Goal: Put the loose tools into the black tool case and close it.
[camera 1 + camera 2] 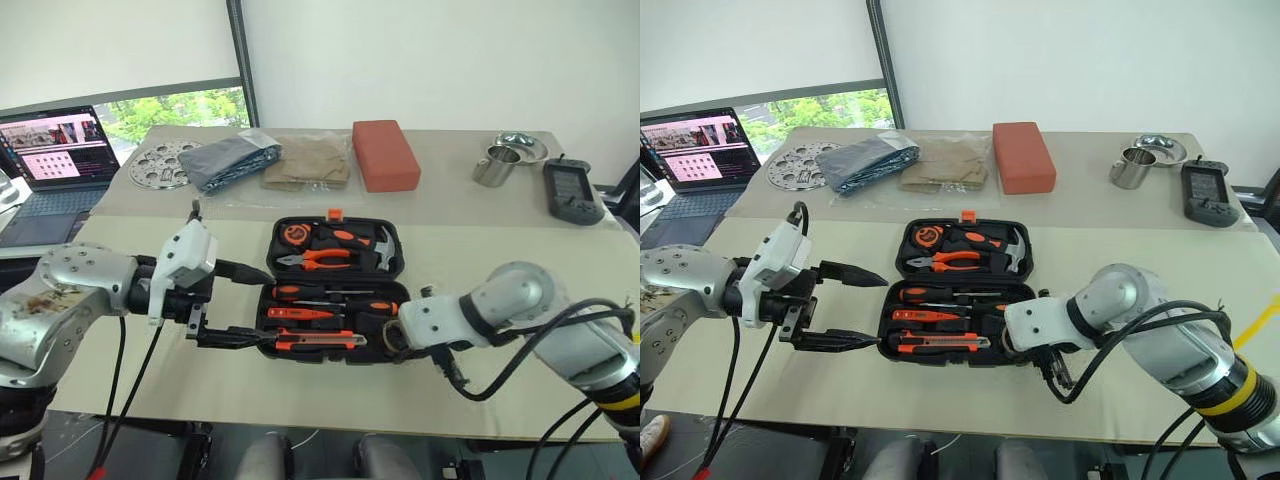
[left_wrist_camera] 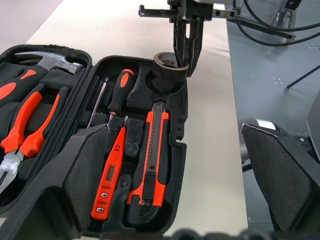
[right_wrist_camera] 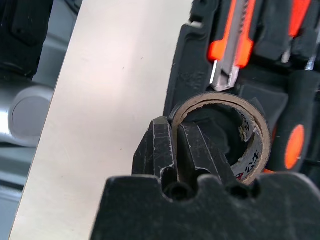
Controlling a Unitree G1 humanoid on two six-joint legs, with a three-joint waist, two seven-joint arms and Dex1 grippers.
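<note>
While the right gripper (image 3: pixel 172 145) pinches the wall of the small black tape roll (image 3: pixel 235 135), the roll sits right over its round hole at the near right corner of the black plastic tool case (image 1: pixel 335 290). The left gripper (image 1: pixel 850 308) waits wide open beside the case's left edge.

I see a beige table (image 1: pixel 300 390) with the open case (image 1: pixel 335 290) near centre; far: brick (image 1: pixel 384 154), cloths (image 1: pixel 270 160), cups (image 1: pixel 497 165), device (image 1: pixel 572 192), laptop (image 1: pixel 55 160) left.
</note>
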